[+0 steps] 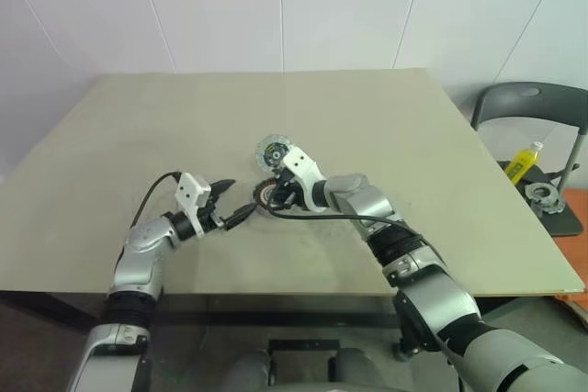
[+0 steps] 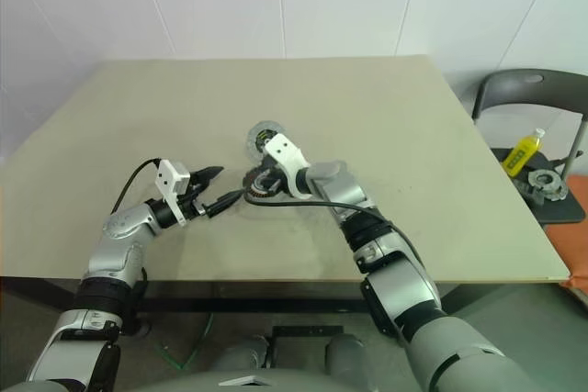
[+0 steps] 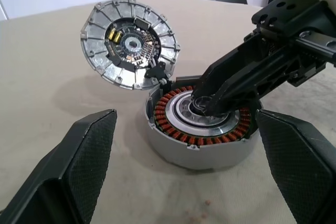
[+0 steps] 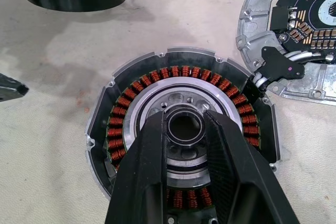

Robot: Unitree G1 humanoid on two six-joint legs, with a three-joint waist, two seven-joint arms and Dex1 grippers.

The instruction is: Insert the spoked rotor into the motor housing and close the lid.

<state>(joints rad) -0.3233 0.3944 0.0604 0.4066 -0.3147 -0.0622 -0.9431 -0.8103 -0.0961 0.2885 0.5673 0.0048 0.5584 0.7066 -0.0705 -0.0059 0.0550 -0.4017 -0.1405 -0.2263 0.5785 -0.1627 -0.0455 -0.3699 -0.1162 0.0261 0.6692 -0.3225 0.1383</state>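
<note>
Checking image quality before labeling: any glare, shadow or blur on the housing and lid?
Left wrist view: motor housing sharp, lid sharp with a soft shadow behind it; left gripper fingers blurred. Right wrist view: windings crisp, right gripper fingers cover the housing's near edge; no glare.

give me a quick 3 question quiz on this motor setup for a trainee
1. True or false: the lid lies shut over the motor housing.
2. The fingers of the right gripper sit on either side of: A the dark central ring of the housing; B the lid; C nothing.
3. Fill in: the fingers of the left gripper, beside the housing, stand ___ (open or shut).

Key: 1 false, since the lid is tipped up on its hinge. 2 A. 3 open.
</note>
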